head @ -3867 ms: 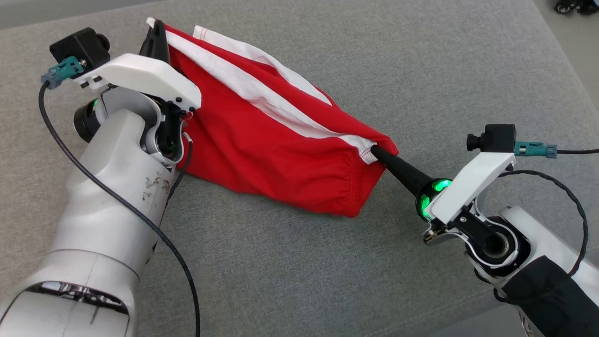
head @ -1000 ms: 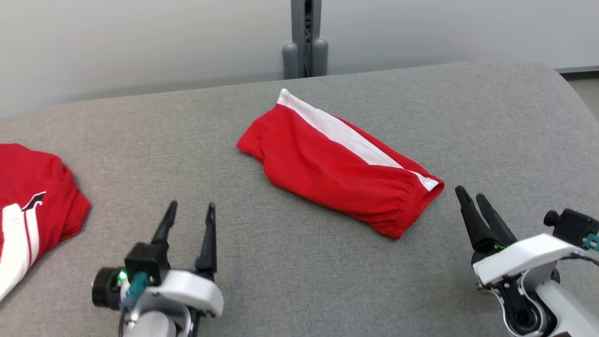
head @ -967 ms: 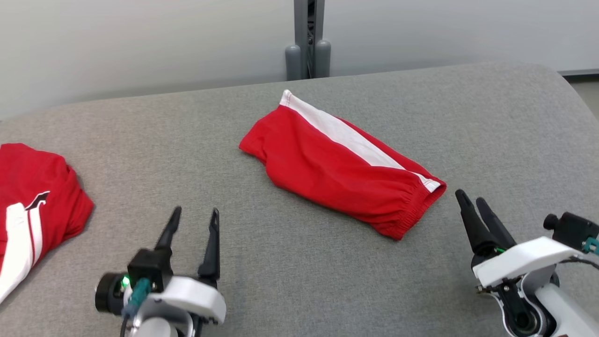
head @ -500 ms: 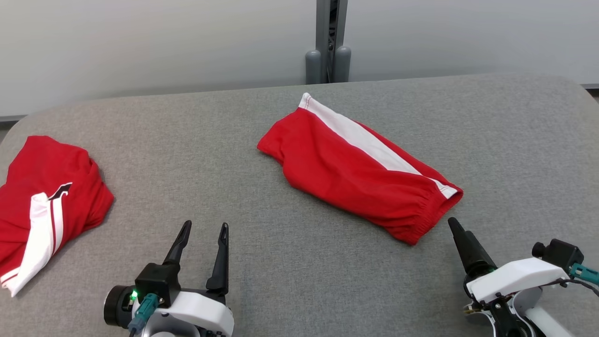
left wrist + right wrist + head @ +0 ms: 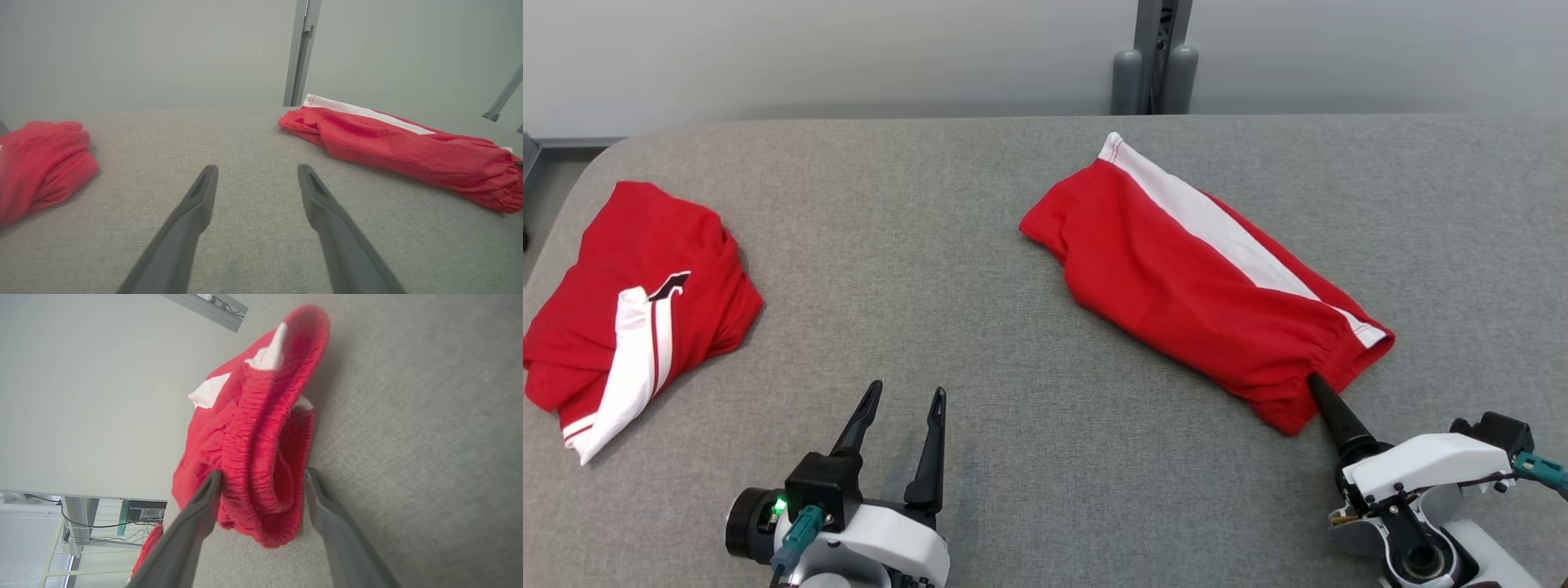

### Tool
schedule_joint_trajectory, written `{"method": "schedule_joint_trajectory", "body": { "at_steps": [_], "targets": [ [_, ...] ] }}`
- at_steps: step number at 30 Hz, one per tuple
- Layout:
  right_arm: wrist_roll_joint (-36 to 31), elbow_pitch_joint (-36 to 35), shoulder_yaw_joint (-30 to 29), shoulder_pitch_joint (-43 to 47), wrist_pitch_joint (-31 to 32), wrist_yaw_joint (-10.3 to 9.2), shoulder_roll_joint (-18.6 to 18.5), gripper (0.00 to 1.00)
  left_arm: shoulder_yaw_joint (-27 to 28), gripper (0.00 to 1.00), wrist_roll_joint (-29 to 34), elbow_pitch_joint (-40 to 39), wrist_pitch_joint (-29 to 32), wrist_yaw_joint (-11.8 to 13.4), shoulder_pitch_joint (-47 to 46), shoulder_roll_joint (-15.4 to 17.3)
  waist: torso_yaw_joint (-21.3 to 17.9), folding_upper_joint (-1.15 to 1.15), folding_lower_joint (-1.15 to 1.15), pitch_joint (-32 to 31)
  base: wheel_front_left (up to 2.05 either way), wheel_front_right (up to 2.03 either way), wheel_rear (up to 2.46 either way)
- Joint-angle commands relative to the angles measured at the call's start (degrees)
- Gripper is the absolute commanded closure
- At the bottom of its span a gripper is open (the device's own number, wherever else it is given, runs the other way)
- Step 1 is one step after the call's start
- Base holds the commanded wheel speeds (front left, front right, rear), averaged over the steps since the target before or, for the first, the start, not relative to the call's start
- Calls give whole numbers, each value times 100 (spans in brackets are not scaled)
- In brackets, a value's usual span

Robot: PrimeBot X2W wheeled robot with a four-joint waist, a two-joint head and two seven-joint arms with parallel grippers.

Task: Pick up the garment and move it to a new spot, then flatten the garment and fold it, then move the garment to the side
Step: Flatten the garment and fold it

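Garment (image 5: 1201, 302) — soft matt red cloth, smooth white cloth stripe, waistband gathered and ribbed. Table (image 5: 980, 245) covered in grey woven cloth, matt, slightly rough. Left gripper (image 5: 907, 390): matt dark plastic fingers, glossy white plastic housing. Second garment (image 5: 637, 269) — same matt red cloth. Post (image 5: 1153, 57) behind: dull grey metal.

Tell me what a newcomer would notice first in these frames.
First, the folded red shorts with a white stripe, lying diagonally right of centre on the grey table. The right end effector is open at their waistband, a finger on each side. A second red garment lies bunched at the table's left edge, and the left end effector hangs open over bare table.
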Motion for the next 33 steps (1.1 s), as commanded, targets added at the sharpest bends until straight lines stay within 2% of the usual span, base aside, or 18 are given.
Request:
{"method": "schedule_joint_trajectory", "body": {
  "at_steps": [1, 6, 15, 29, 30, 31, 32, 33],
  "targets": [
    [25, 155, -38, -94, 0, 3, -14, 0, -5, 0, 9, -5, -26, 31, -85, 22, 70, 0, 0, 67, 0, 0, 0],
    [151, 610, -123, -296, 82, 3, 140, 0, -37, 0, -53, -16, -26, 40, -160, 20, 167, 0, 0, 183, 0, 0, 0],
    [345, 1027, -192, -625, 501, 3, 385, 0, -88, 0, -80, -27, -26, 35, -269, 22, 283, 0, 0, 394, 0, 0, 0],
    [170, 964, -192, -850, 659, 18, 601, 0, -169, 0, -57, 68, -26, 15, -398, 22, 379, 0, 0, 514, 0, 0, 0],
    [123, 953, -166, -856, 694, 19, 588, 24, -178, 0, -60, 79, -26, 11, -413, 23, 389, 0, 0, 512, 0, 0, 0],
    [87, 945, -126, -855, 712, 20, 572, 56, -188, 0, -65, 85, -26, 9, -426, 22, 399, 0, 0, 505, 0, 0, 0],
    [38, 935, -76, -844, 749, 20, 543, 75, -197, 0, -72, 93, -26, 8, -432, 22, 409, 0, 0, 490, 0, 0, 0],
    [-19, 935, -24, -829, 766, 20, 512, 100, -207, 0, -81, 103, -26, 7, -430, 22, 419, 0, 0, 468, 0, 0, 0]
  ]
}}
